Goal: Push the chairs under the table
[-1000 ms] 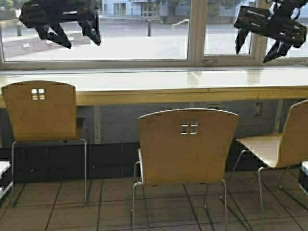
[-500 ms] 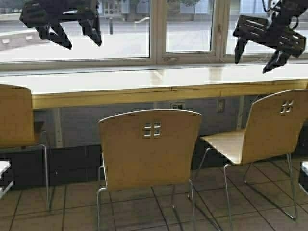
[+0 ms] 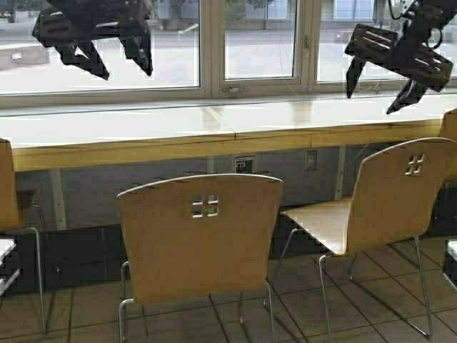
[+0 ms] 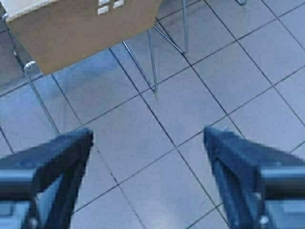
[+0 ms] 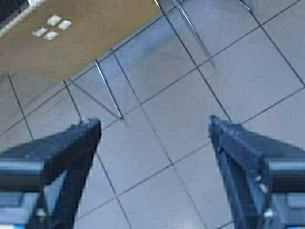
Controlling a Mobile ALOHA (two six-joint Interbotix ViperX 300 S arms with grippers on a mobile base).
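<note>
The table (image 3: pixel 214 132) is seen running across the high view below the window (image 3: pixel 214 43), its pale top and thick wooden front edge cut off at both sides. A middle chair (image 3: pixel 200 239) is placed at about 6 o'clock, pulled out from the table with its back toward the camera; its feet are cut off by the lower edge. A second chair (image 3: pixel 378 207) is set at about 4 o'clock, turned at an angle, its seat toward the table and outside it. Only a sliver of a third chair (image 3: pixel 8 186) is shown at 9 o'clock, and a fragment of another back (image 3: pixel 450 125) at 3 o'clock.

The left gripper (image 3: pixel 120 63) is held high at 11 o'clock with its fingers spread and nothing between them. The right gripper (image 3: pixel 377 87) is raised at 2 o'clock, likewise spread and empty. In both wrist views tiled floor (image 4: pixel 190 95) is seen between the parted fingers.
</note>
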